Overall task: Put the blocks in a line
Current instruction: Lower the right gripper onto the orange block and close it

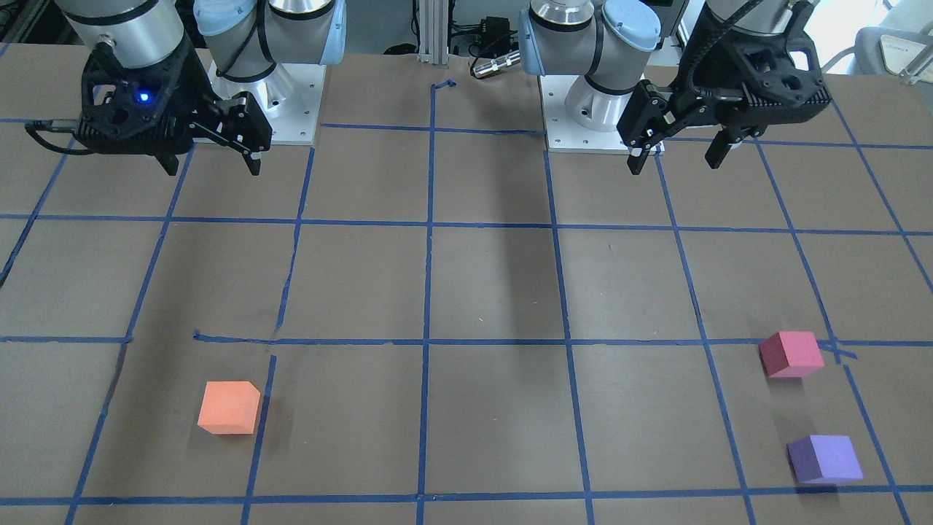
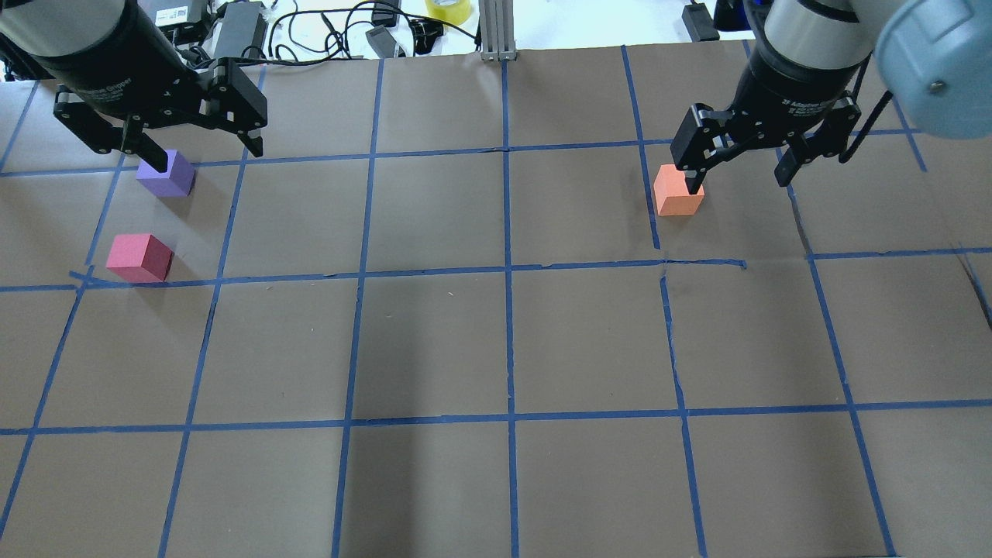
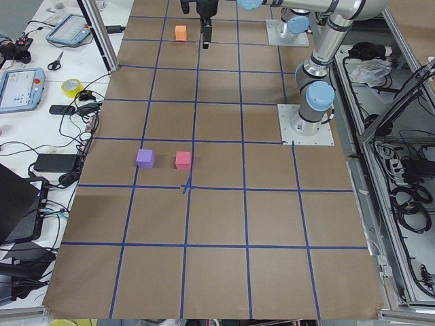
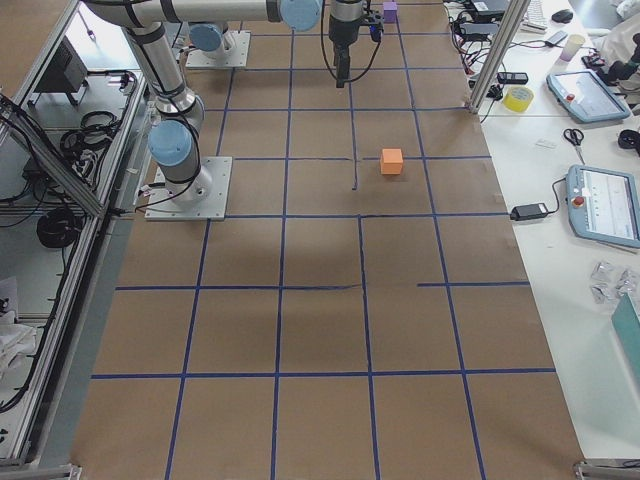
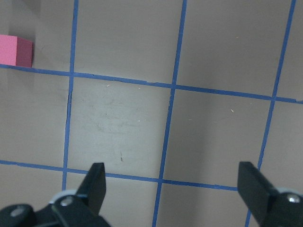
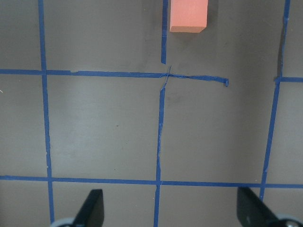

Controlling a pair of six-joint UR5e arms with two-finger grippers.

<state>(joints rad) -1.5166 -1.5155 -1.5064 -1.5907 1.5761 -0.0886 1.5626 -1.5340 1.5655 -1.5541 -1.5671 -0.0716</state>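
The orange block [image 1: 229, 407] lies alone on the table's far side on my right; it also shows in the overhead view [image 2: 678, 190] and at the top of the right wrist view [image 6: 188, 14]. The pinkish-red block [image 1: 791, 354] and the purple block [image 1: 824, 458] lie close together on my left, apart from each other, and show overhead as pinkish-red [image 2: 139, 257] and purple [image 2: 167, 174]. My left gripper [image 1: 675, 160] is open and empty, raised above the table near its base. My right gripper [image 1: 213, 166] is also open, empty and raised.
Brown paper with a blue tape grid [image 2: 508, 271] covers the table. The two arm bases [image 1: 583, 109] stand at the robot's edge. Cables, a tape roll [image 2: 448, 9] and tablets [image 3: 20, 88] lie beyond the table's far edge.
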